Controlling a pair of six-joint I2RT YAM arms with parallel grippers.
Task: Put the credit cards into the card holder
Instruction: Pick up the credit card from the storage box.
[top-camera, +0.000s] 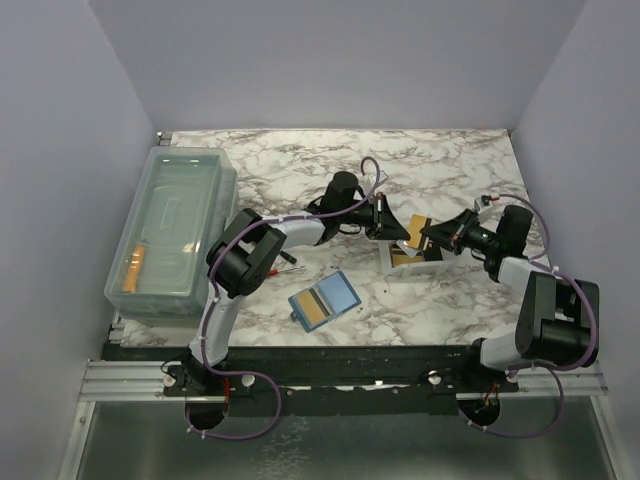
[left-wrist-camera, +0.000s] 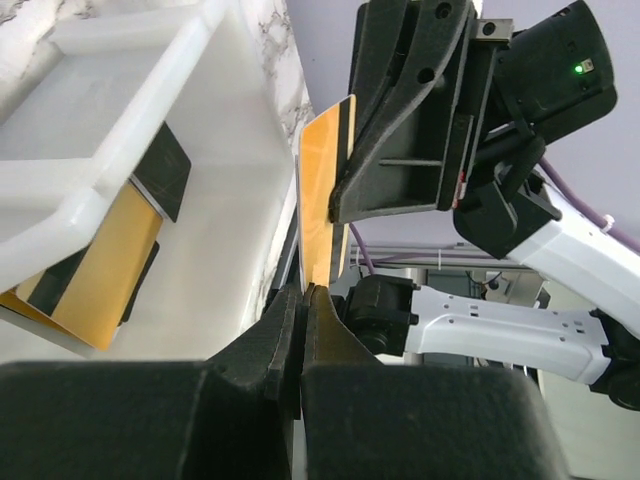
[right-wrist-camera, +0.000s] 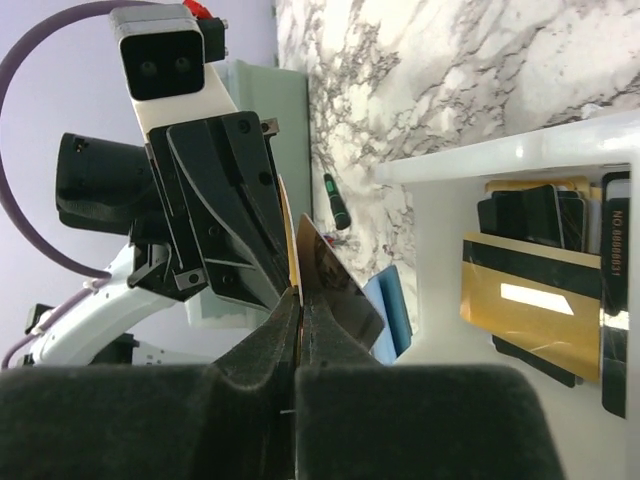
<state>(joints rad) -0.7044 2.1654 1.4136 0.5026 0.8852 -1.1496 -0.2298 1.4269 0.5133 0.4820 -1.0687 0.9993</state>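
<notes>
Dwarfing everything else, the clear plastic bin (top-camera: 170, 230) sits far left of the white tray (top-camera: 384, 258). Above that tray, the left gripper (left-wrist-camera: 303, 295) and right gripper (right-wrist-camera: 300, 295) each pinch an opposite edge of one credit card (left-wrist-camera: 322, 190), jaws clamped tight. The open card holder (top-camera: 324, 301) lies left of the tray, nearer the arm bases. Spare credit cards (right-wrist-camera: 530, 300) lie inside the tray.

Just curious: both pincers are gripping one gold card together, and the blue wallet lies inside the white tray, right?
Not quite. The top view shows the blue wallet lying open on the marble table, outside the white tray. The left pincer and right pincer do grip one gold card together.
</notes>
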